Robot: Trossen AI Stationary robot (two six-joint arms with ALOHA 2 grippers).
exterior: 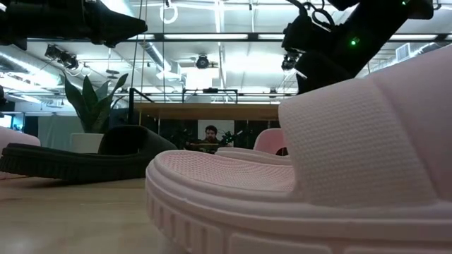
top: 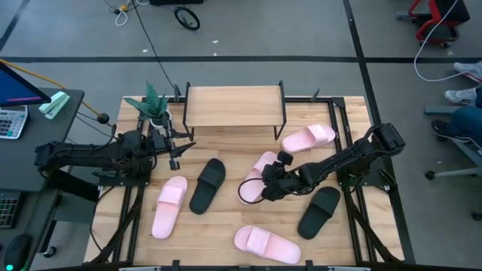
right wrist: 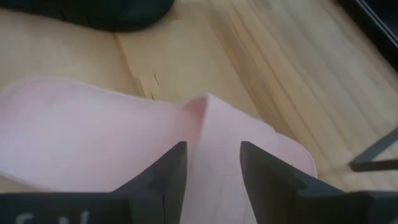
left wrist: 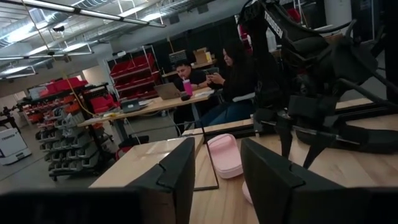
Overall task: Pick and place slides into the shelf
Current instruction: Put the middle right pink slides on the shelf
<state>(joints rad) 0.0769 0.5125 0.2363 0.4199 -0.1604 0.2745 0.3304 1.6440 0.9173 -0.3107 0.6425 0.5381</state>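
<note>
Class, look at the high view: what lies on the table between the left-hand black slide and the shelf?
Nothing: the stretch of table between the left black slide and the shelf is bare wood, as the high view shows.

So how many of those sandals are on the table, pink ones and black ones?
Pale pink open-toe slides: 4, at and.
Black open-toe slides: 2, at and.
Total: 6, all lying on the wooden tabletop; none is on the small light-wood shelf with black wire legs yet.
</note>
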